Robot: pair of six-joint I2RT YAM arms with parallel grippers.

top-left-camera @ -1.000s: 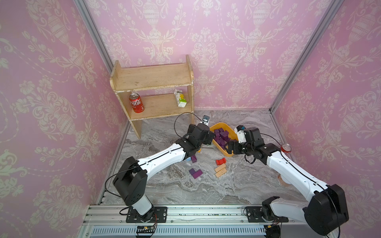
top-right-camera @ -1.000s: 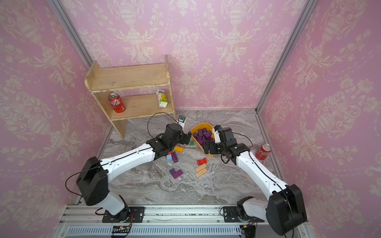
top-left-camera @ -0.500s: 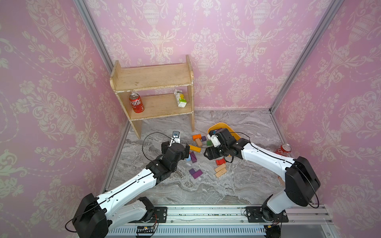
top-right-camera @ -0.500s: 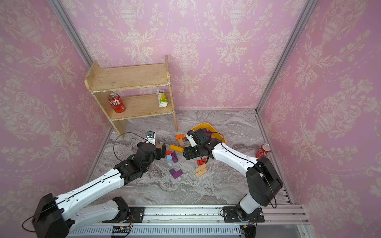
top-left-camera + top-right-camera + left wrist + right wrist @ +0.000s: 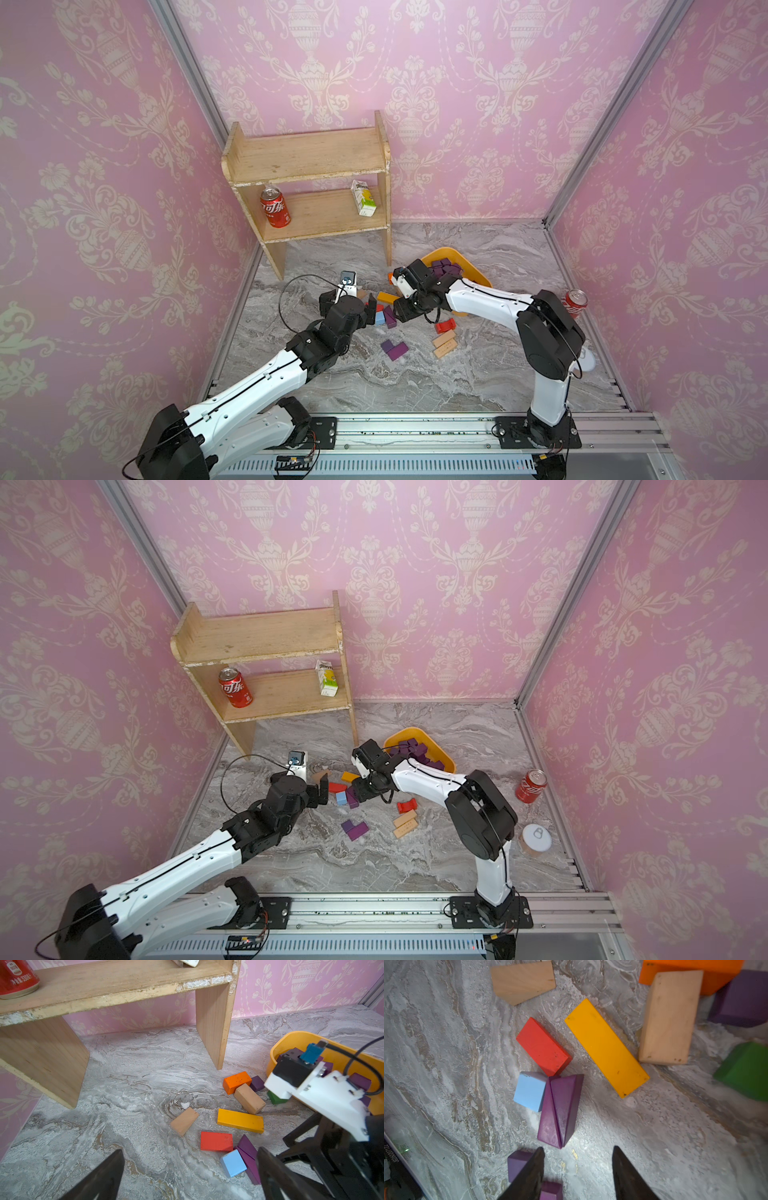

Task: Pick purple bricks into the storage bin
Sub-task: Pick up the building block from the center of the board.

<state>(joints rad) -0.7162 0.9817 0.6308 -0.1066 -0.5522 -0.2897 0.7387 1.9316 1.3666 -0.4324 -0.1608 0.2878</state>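
near purple wedges (image 5: pixel 566 1103), right jaws narrowed

From the silver rail (image 5: pixel 415 429), the left arm (image 5: pixel 257 386) and right arm (image 5: pixel 486 299) show white shells, black joints, looping black cables (image 5: pixel 280 301).

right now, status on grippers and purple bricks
Left gripper open, empty. Right gripper open beside purple wedges. Light blue block touching them. Purple bricks in storage bin.
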